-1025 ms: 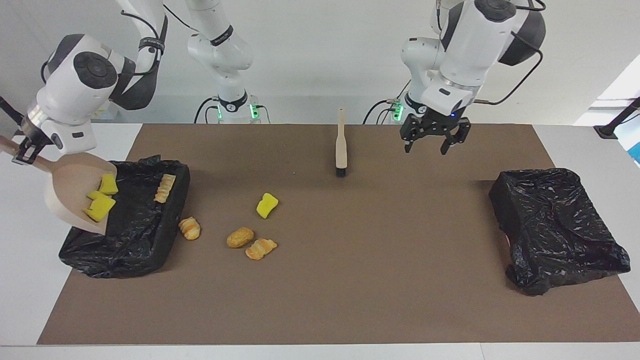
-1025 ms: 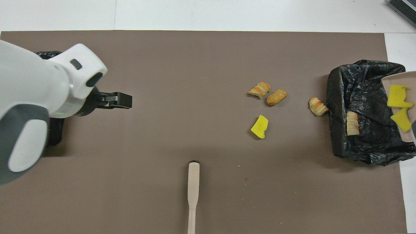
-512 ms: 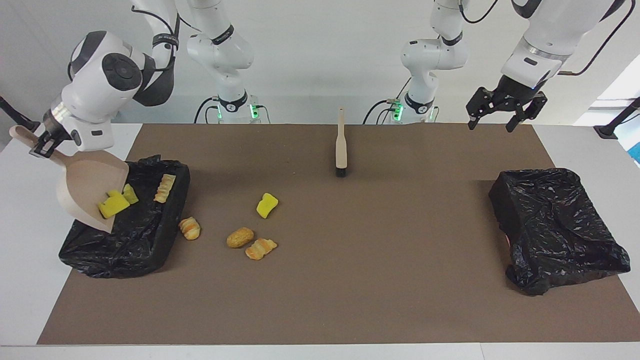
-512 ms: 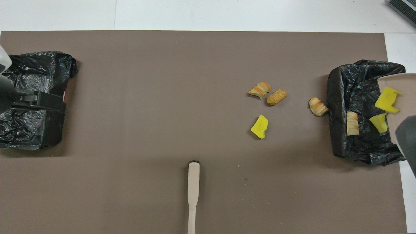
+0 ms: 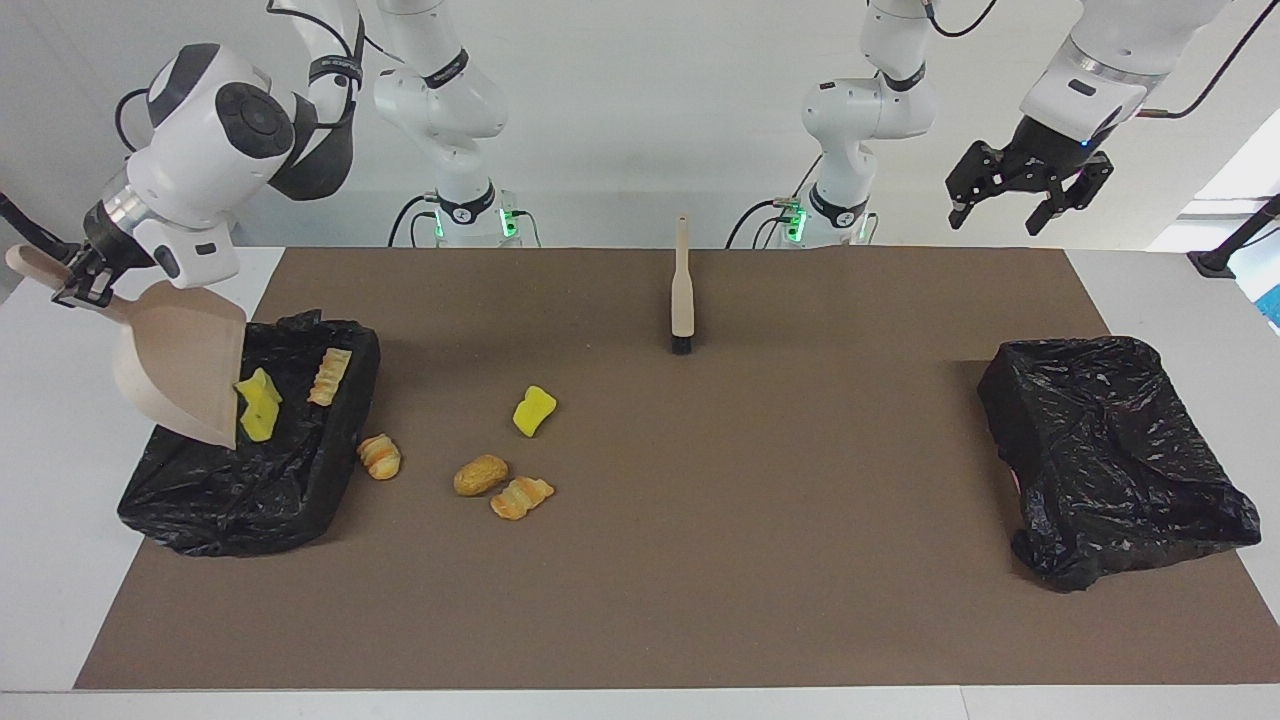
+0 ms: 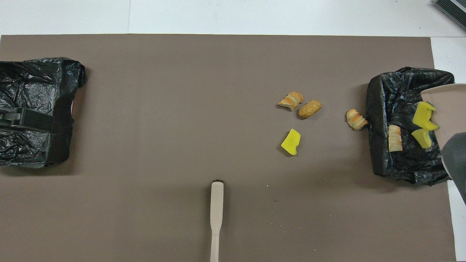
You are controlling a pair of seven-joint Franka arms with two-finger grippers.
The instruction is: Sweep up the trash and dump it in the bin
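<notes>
My right gripper (image 5: 73,288) is shut on the handle of the beige dustpan (image 5: 185,365), which is tilted steeply over the black-lined bin (image 5: 250,480) at the right arm's end. Two yellow sponge pieces (image 5: 258,405) (image 6: 422,125) sit at the pan's lip, over the bin's inside. One pastry (image 5: 330,376) lies in the bin. On the mat lie another pastry (image 5: 380,456) beside the bin, a bread roll (image 5: 480,475), a third pastry (image 5: 521,497) and a yellow sponge (image 5: 535,411). My left gripper (image 5: 1028,200) hangs open and empty, high over the left arm's end.
The beige brush (image 5: 682,290) lies on the mat close to the robots, bristles pointing away from them. A second black-lined bin (image 5: 1110,450) stands at the left arm's end. A brown mat (image 5: 750,560) covers the table.
The dustpan has tipped steeper and the two sponge pieces have slid down to its lip over the bin. My left arm has risen and swung out toward its end of the table.
</notes>
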